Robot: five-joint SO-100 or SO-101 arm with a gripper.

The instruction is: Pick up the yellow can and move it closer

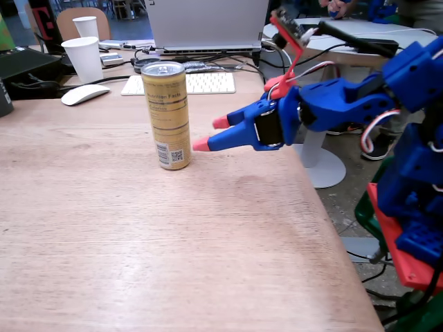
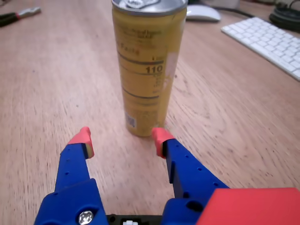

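The yellow can [image 1: 167, 115] stands upright on the wooden table [image 1: 104, 228], a tall slim golden can with a silver pull-tab top and a white barcode patch near its base. My blue gripper [image 1: 210, 133] with red fingertips is open just to the right of the can in the fixed view, a short gap away and not touching. In the wrist view the can [image 2: 147, 70] rises straight ahead, just beyond my gripper [image 2: 123, 139]; the red fingertips [image 2: 83, 137] are partly open with nothing between them.
Behind the can lie a white keyboard [image 1: 197, 83], a white mouse [image 1: 84, 94], two white paper cups [image 1: 84, 59], a laptop [image 1: 208, 24] and cables. The table's right edge [image 1: 325, 214] drops off beside the arm. Pliers [image 2: 18, 15] lie far left in the wrist view.
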